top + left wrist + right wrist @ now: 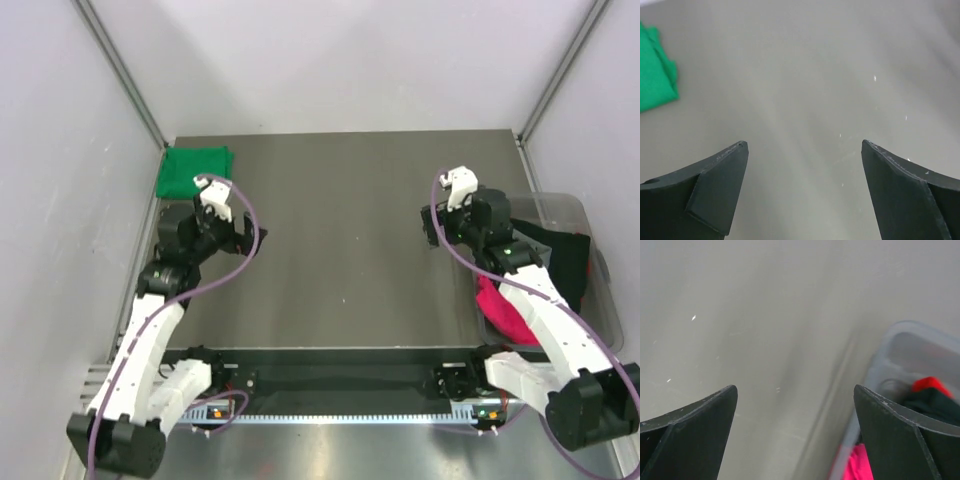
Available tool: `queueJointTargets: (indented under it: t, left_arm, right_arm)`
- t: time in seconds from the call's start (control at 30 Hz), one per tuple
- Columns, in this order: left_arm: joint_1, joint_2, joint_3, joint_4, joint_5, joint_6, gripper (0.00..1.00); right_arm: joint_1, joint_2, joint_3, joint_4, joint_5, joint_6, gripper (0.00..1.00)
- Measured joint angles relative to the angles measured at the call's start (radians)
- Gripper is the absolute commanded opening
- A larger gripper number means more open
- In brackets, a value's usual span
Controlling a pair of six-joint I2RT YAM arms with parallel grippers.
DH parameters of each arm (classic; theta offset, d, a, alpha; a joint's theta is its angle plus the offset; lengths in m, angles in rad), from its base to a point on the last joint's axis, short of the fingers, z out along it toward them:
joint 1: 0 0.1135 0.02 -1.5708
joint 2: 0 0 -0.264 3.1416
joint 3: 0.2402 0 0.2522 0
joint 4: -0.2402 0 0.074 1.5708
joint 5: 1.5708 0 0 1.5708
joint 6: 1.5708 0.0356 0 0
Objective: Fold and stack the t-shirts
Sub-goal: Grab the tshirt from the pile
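**Top external view: both end effectors open, shirts at opposite edges of the table**

The green shirt (195,170) lies folded into a neat rectangle at the far left corner of the table (340,220), against the wall. The left end effector (240,235) hovers near it, a little toward the middle, and is not touching it. In the left wrist view its fingers (715,185) are spread wide with nothing between them – only bare table shows in the gap, and an edge of the green shirt (655,75) sits at the upper left of that view.

The pink shirt (500,308) is bunched at the right edge of the table, partly hidden under the right arm. It sits against the near left side of a clear bin (570,210); whether it lies inside or hangs over the rim cannot be told. A black cloth (570,260) fills much of the bin.

The right end effector (432,222) hangs over bare table just left of the bin. Its fingers (695,430) also stand wide apart and hold nothing (the right wrist view is blurred). That view shows the bin wall (900,340), the black cloth (935,407) with a red scrap (931,384) on top, and a patch of the pink shirt (860,462) at the bottom edge.

The two shirts lie well apart – one folded, one crumpled.
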Motion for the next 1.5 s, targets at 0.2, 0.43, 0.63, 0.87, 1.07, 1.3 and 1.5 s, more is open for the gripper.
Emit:
queueJointTargets:
  t: [0.2, 0.43, 0.63, 0.87, 1.07, 1.3, 1.5]
  left_arm:
    - [0.000, -0.193, -0.201, 0.083, -0.036, -0.053, 0.99]
    - [0.032, -0.286, -0.230, -0.011, -0.059, 0.009, 0.99]
    - [0.072, -0.142, 0.027, -0.229, -0.002, 0.043, 0.99]
    - [0.078, -0.100, 0.165, -0.380, -0.025, -0.082, 0.99]
    - [0.092, -0.235, 0.104, -0.404, 0.006, -0.027, 0.99]
    - [0.103, -0.143, 0.112, -0.458, 0.051, 0.026, 0.95]
    - [0.105, -0.125, 0.113, -0.480, 0.083, 0.077, 0.91]
  right_arm:
    - [-0.005, -0.081, 0.008, -0.045, 0.158, -0.042, 1.00]
    - [-0.113, -0.214, 0.040, -0.169, 0.220, -0.094, 1.00]
    - [-0.193, -0.282, 0.063, -0.294, 0.132, -0.097, 1.00]
    - [-0.273, -0.353, 0.138, -0.389, 0.073, -0.080, 1.00]
    - [-0.292, -0.360, 0.159, -0.391, 0.088, -0.074, 0.93]
    - [-0.398, -0.062, 0.144, -0.428, 0.121, -0.137, 0.82]
    - [-0.441, 0.029, 0.131, -0.496, 0.118, -0.200, 0.73]
